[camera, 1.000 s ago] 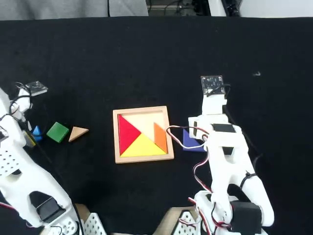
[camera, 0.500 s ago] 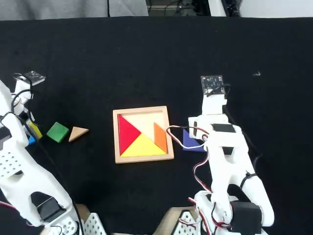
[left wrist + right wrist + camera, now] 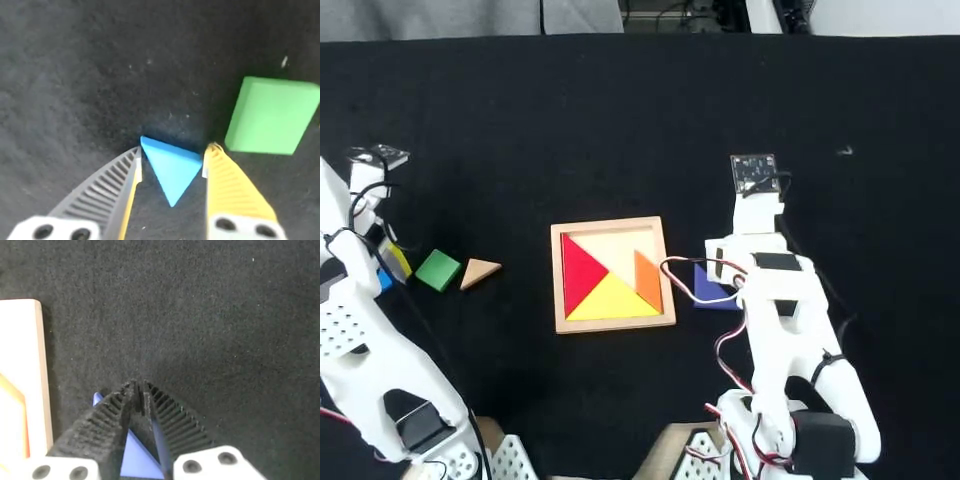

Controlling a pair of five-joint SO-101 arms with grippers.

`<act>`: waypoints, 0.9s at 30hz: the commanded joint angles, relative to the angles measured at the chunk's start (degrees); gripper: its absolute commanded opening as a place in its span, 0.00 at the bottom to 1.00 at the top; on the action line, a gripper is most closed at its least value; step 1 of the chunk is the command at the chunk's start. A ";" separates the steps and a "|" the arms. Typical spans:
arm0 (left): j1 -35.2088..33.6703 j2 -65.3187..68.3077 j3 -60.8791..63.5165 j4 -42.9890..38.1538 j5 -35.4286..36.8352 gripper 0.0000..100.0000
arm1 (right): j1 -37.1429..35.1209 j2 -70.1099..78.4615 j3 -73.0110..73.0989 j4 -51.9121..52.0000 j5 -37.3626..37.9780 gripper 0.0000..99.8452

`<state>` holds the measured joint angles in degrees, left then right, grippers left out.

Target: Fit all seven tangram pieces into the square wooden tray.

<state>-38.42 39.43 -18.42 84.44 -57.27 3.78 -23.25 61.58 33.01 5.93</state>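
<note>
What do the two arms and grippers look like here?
The left arm and right arm are white shells with black servo blocks; red and white cables loop off the right one. The left gripper has one grey and one yellow ribbed finger; the right gripper has two black ribbed fingers.

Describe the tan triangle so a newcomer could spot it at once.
Find the square wooden tray in the middle of the black table. Left of it, loose pieces lie in a row. The tan triangle is the one nearest the tray, beside the green square.
</note>
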 commanded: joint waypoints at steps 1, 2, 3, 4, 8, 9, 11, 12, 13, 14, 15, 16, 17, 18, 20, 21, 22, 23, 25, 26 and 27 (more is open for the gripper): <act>1.36 -0.35 -2.33 0.88 7.38 0.21 | 0.62 -0.13 -0.13 -0.97 0.09 0.01; 1.19 -0.35 -2.33 1.76 7.82 0.21 | 0.62 -0.13 -0.13 -0.97 0.09 0.01; 1.10 -0.35 -2.33 2.73 7.91 0.21 | 0.62 -0.13 -0.13 -0.97 0.09 0.01; 0.66 -0.35 -2.24 4.13 8.35 0.21 | 0.62 -0.13 -0.13 -0.97 0.09 0.01; -0.40 -0.35 -2.33 5.63 12.40 0.21 | 0.62 -0.13 -0.13 -0.97 0.09 0.01; -0.66 -0.35 -2.51 5.63 13.19 0.21 | 0.62 -0.13 -0.13 -0.97 0.09 0.01; -1.19 -0.18 -2.24 4.92 13.45 0.21 | 0.62 -0.13 -0.13 -0.88 0.09 0.01; -1.54 -0.09 -2.24 4.66 13.45 0.21 | 0.62 -0.13 -0.13 -0.88 0.09 0.01; -1.71 -0.09 -2.24 4.48 13.36 0.21 | 0.62 -0.13 -0.13 -0.88 0.09 0.01; -2.07 0.00 -2.24 4.48 13.27 0.21 | 0.62 -0.13 -0.13 -0.88 0.09 0.01; -2.42 0.00 -2.24 4.48 13.10 0.21 | 0.62 -0.13 -0.13 -0.88 0.09 0.01; -2.51 -0.09 -2.24 4.75 12.48 0.21 | 0.62 -0.13 -0.13 -0.88 0.09 0.01; -2.59 -0.09 -2.24 5.01 11.25 0.21 | 0.62 -0.13 -0.13 -0.88 0.09 0.01; -2.68 -0.18 -2.24 5.36 10.29 0.21 | 0.62 -0.13 -0.13 -0.88 0.09 0.01; -2.68 -0.26 -2.24 5.80 9.93 0.21 | 0.62 -0.13 -0.13 -0.88 0.09 0.01; -2.59 -0.26 -2.33 5.54 9.93 0.21 | 0.62 -0.13 -0.13 -0.88 0.09 0.01; -2.33 0.09 -2.42 5.10 10.11 0.21 | 0.62 -0.13 -0.13 -0.88 0.09 0.01; -2.24 0.18 -2.33 4.40 10.99 0.21 | 0.62 -0.13 -0.13 -0.88 0.09 0.01; -2.24 0.26 -2.24 2.73 13.19 0.21 | 0.62 -0.13 -0.13 -0.88 0.09 0.01; -2.24 0.35 -2.24 2.11 13.80 0.21 | 0.62 -0.13 -0.13 -0.88 0.09 0.01; -2.24 0.35 -2.24 1.93 13.80 0.19 | 0.62 -0.13 -0.13 -0.88 0.09 0.01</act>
<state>-39.91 39.96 -18.51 88.48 -45.49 3.78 -23.25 61.58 33.01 5.93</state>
